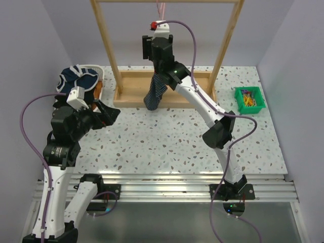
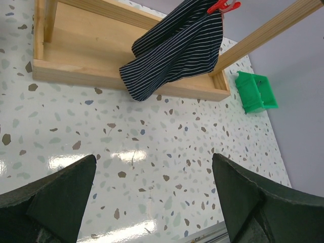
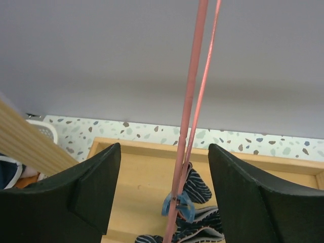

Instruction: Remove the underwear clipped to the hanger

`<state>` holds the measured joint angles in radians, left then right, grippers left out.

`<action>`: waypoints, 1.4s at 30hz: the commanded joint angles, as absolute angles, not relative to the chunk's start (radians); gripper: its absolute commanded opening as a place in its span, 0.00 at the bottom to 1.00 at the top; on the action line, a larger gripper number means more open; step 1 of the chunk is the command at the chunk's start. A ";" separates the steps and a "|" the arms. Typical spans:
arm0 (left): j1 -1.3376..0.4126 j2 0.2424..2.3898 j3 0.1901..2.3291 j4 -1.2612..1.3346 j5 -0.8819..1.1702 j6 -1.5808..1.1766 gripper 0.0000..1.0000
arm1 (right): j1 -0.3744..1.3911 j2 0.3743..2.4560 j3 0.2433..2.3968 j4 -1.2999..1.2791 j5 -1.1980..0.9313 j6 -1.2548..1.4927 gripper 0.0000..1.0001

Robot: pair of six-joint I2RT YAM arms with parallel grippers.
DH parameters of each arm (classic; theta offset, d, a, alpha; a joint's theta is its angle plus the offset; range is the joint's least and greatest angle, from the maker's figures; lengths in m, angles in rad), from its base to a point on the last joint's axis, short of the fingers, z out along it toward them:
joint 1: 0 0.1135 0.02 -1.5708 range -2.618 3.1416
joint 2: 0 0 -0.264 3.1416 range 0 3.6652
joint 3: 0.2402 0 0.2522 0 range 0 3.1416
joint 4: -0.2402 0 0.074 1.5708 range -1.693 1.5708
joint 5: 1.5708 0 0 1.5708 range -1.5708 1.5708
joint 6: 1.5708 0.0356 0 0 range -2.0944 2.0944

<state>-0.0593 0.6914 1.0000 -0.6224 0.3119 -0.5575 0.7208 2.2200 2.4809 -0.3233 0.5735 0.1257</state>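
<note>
the step in hand is judged to be the approach to the hanger [image 3: 191, 101]; the underwear [image 2: 177, 45] is not yet freed. it is seen hanging from the thin pink wire inside the wooden frame [image 1: 109, 45], its lower end drooping toward the frame's base, with a red clip [image 2: 223, 6] at its top edge. the right end effector [image 3: 164, 147] is positioned high beside the hanger, its jaws set wide apart with the wire running up between them. no contact with wire or cloth can be made out, and nothing is held. a blue clip [image 3: 178, 205] is seen lower on the wire, just above the striped cloth. the left end effector [image 2: 154, 159] is poised high over the counter [image 1: 167, 142], well apart from the cloth, its jaws likewise spread and empty. next, a clip would probably have to be pinched open, or the cloth gripped and drawn down, while the wire is kept from swinging.
</note>
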 commanded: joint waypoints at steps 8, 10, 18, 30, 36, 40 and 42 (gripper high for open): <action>-0.055 0.709 1.017 -0.647 0.313 -0.522 1.00 | 0.701 2.182 2.485 -0.174 0.548 0.133 0.00; -0.054 0.715 1.017 -0.640 0.316 -0.517 1.00 | 0.703 2.145 2.445 -0.163 0.529 0.141 0.00; -0.055 0.745 0.983 -0.577 0.345 -0.523 1.00 | 0.704 2.077 2.525 -0.149 0.437 0.126 0.00; -0.055 0.768 0.986 -0.551 0.342 -0.509 1.00 | 0.699 1.979 2.528 -0.437 0.449 0.230 0.00; -0.055 0.804 1.008 -0.534 0.341 -0.492 1.00 | 0.686 1.899 2.430 -0.613 0.338 0.271 0.00; -0.055 0.836 1.045 -0.538 0.347 -0.488 1.00 | 0.673 1.919 2.546 -0.848 0.255 0.305 0.00; -0.055 0.845 1.055 -0.537 0.359 -0.488 1.00 | 0.673 1.858 2.495 -0.943 0.212 0.322 0.00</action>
<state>-0.0593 0.8387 0.9970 -0.5892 0.3252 -0.5121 0.6819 1.9419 2.4905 -0.7410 0.3126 0.2779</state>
